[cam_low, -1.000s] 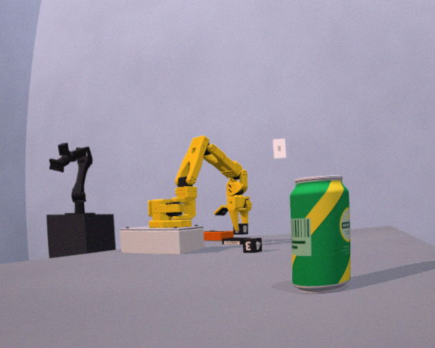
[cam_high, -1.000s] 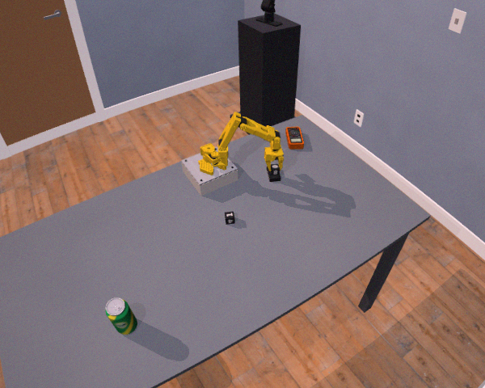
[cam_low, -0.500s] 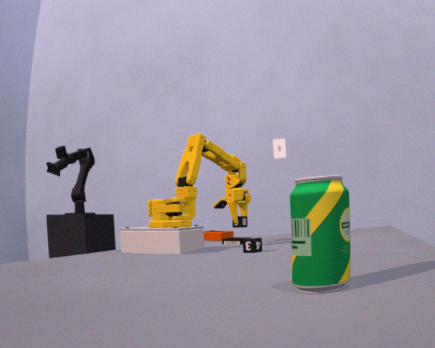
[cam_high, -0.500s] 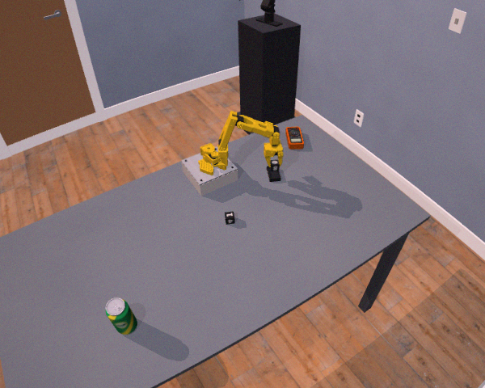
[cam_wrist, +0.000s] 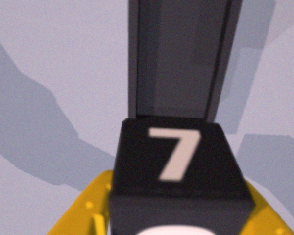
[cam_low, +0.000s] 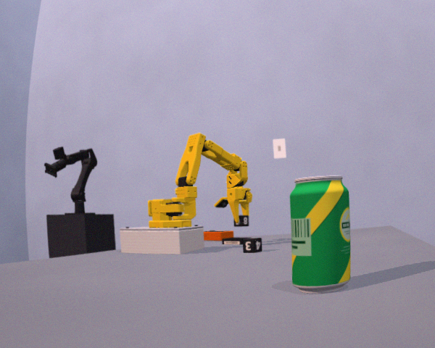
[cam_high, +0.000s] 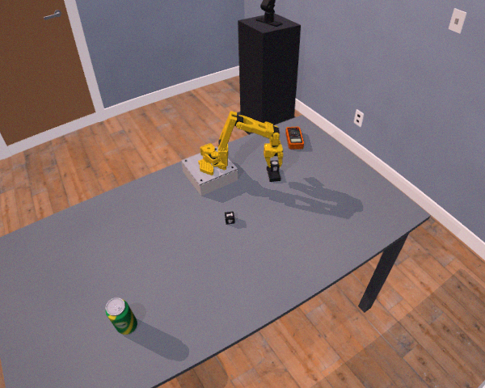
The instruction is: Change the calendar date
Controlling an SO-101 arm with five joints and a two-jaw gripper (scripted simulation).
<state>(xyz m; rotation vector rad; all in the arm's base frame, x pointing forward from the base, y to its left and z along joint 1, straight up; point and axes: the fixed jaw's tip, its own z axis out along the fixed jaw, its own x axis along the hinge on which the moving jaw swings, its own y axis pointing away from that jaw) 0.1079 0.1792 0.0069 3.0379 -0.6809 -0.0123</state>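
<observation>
While one small black cube with white digits (cam_high: 274,166) (cam_low: 241,220) (cam_wrist: 176,159) hangs pinched between the fingertips of the yellow gripper (cam_high: 273,160) (cam_low: 240,217) (cam_wrist: 178,193), its mate, a second black cube (cam_high: 229,217) (cam_low: 251,244), sits on the table near the centre of the top view. The held cube shows a 7 in the wrist view and an 8 in the exterior view; the loose one shows a 3 and a 4 there, both looking inverted. Right of centre in the top view, below the held cube, is the low black calendar tray (cam_high: 274,177) (cam_low: 233,241) (cam_wrist: 173,59), a pale label on one side. Farther out, an orange multimeter (cam_high: 294,138) (cam_low: 218,235) lies behind the tray, and a green and yellow can (cam_high: 123,319) (cam_low: 320,233) stands lower left.

The step in hand seems to be moving or turning the first cube over the tray. The next move probably calls for settling its facing, then lowering it squarely; the second cube must follow.
</observation>
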